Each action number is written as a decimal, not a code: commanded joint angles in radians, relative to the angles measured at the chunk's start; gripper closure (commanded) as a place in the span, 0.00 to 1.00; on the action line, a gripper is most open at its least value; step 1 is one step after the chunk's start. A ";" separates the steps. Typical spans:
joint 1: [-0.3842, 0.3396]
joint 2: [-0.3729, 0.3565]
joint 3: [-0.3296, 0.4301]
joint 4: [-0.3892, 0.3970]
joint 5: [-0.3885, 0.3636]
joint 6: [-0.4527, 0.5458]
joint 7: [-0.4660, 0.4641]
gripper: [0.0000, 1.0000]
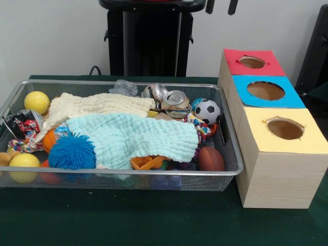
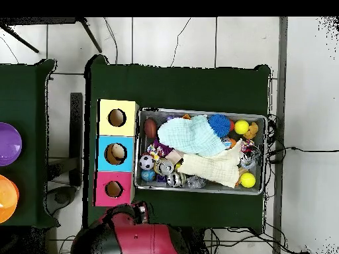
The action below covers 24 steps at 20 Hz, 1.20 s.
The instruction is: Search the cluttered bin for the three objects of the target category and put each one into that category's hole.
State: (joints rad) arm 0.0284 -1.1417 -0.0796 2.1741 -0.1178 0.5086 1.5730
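Pincer tips [image 1: 221,6] hang at top edge of front view, well above & behind the bin, set apart w/ nothing between them. I hold nothing.

Wire-mesh bin [image 1: 154,174] sits on green table, long axis running left-right across front view, open side up. To its right, just beside it, a row of 3 wooden boxes runs far to near, holes facing up: red-top hole [image 1: 251,62] farthest, blue-top hole [image 1: 265,90] in the middle, yellow-top hole [image 1: 285,128] nearest.

Inside the bin: pale blue cloth [image 1: 133,138] draped over centre, cream cloth [image 1: 92,106] behind it. Blue spiky ball [image 1: 72,152] at front left. Two yellow balls [image 1: 37,101] at left end. Crushed can [image 1: 176,101] at back, b&w soccer ball [image 1: 207,111] right of it, brown football [image 1: 211,159] in front right corner.
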 commanded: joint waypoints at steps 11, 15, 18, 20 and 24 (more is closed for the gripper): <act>-0.144 0.285 0.054 -0.166 -0.068 -0.251 0.091 0.00; -0.145 0.301 0.056 -0.177 -0.079 -0.283 0.087 0.00; -0.155 0.309 0.063 -0.179 -0.084 -0.312 0.088 0.00; -0.168 0.312 0.075 -0.173 -0.091 -0.337 0.086 0.00; -0.192 0.318 0.097 -0.153 -0.103 -0.389 0.088 0.00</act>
State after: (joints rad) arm -0.1193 -0.8733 -0.0782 2.0665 -0.1652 0.2133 1.5730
